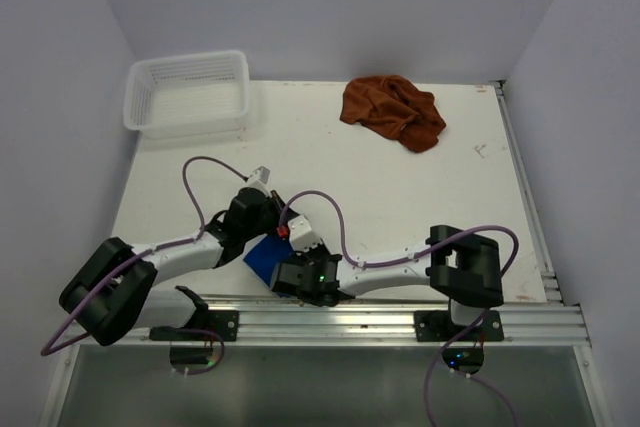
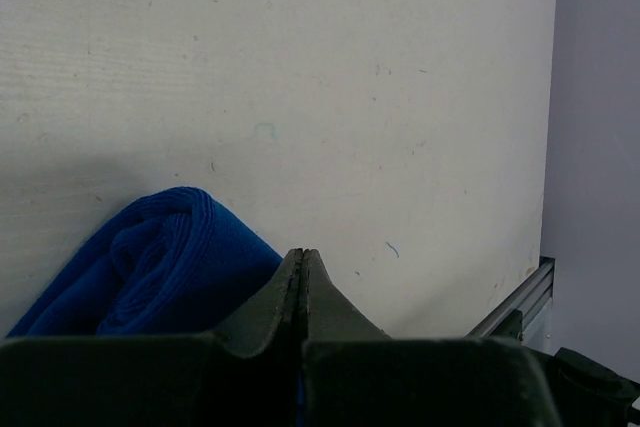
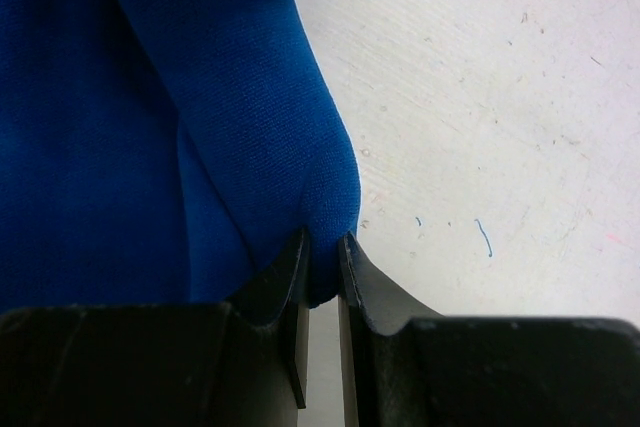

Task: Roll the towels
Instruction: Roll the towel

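Basket [image 1: 187,94]: white mesh plastic, far-L back corner of table [image 1: 420,197], well apart from both towels.
L arm [image 1: 170,252]: lies low over near-L part of table, reaching twd centre. A purple cable loops above it.
L claw [image 2: 303,259]: fingers pressed flat together and tips meet w/ no gap. No cloth seen betw. the tips. In L wrist view the tips sit low over bare tabletop w/ blue cloth just beside the L finger. Can't tell if it touches.
Blue towel [image 1: 262,255]: near edge of table, a bit L of centre, betw. the two claws and close to the front rail [image 1: 400,322]. L wrist view shows a rounded bunch w/ ridged folded edges. R wrist view shows smooth folds, one flap lapped over another, ending in a rounded corner.
R claw [image 3: 322,247]: almost closed, only a narrow slit left, pinching that rounded corner of the blue towel. Cloth sits betw. the tips.
R arm [image 1: 400,262]: stretched L along near edge from its base, w/ a green light lit by the wrist.
Brown towel [image 1: 393,112]: rust colour, loose crumpled heap, not rolled. It lies at back of table, R of centre, well apart from both claws and the blue towel.
Rail: metal, runs along near edge w/ both arm bases on it.
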Robot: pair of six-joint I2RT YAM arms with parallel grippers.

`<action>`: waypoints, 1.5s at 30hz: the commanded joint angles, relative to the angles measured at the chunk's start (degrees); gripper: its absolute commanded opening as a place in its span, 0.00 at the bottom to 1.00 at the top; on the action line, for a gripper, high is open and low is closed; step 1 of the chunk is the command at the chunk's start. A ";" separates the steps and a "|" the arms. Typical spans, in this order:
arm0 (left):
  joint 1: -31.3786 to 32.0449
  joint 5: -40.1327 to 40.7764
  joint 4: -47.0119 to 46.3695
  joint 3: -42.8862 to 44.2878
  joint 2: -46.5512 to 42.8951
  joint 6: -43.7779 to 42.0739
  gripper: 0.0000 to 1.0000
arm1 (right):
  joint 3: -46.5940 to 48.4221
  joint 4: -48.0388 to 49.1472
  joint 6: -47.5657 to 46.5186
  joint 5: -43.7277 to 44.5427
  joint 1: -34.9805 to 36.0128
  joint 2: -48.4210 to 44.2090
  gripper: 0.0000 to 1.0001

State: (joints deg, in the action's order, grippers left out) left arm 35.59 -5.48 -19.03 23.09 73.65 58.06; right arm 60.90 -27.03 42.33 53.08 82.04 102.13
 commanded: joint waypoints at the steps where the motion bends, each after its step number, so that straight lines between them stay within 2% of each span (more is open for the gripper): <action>1: 0.79 0.99 -4.09 0.55 0.62 1.17 0.00 | 1.94 -0.05 2.94 2.47 0.84 1.06 0.00; 6: 0.97 1.96 -3.74 -1.90 0.71 2.05 0.00 | 1.32 0.40 3.46 1.24 0.93 0.18 0.00; 12: 1.06 4.24 -4.00 -4.63 0.88 1.88 0.00 | 0.27 2.76 2.32 -0.78 0.93 -2.27 0.08; 16: 1.06 5.30 -3.74 -4.63 1.94 1.00 0.00 | -5.34 11.01 -1.10 -5.96 0.93 -6.58 0.24; 22: 1.06 7.67 -3.12 -4.98 2.82 0.21 0.00 | -11.49 15.33 -0.67 -11.67 -0.56 -14.13 0.32; 26: 1.06 7.67 -4.61 -6.65 2.82 0.38 0.00 | -17.30 20.15 1.17 -17.65 -4.85 -20.62 0.39; 27: 1.06 7.67 -4.70 -6.92 2.82 0.38 0.00 | -18.53 21.48 1.27 -21.40 -6.00 -21.87 0.44; 33: 1.06 7.76 -5.23 -8.15 2.73 0.30 0.00 | -27.40 28.86 3.90 -32.75 -14.71 -29.43 0.57; 38: 1.06 7.50 -5.41 -8.85 2.64 0.21 0.00 | -32.60 39.31 6.80 -43.13 -20.94 -29.71 0.66; 45: 0.97 7.41 -5.06 -8.68 2.55 0.12 0.00 | -33.05 47.76 7.51 -48.59 -21.92 -23.12 0.70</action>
State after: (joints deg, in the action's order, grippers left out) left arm 36.58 -0.69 -28.05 16.12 75.53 59.46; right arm 27.35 13.02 48.45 9.26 60.20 77.06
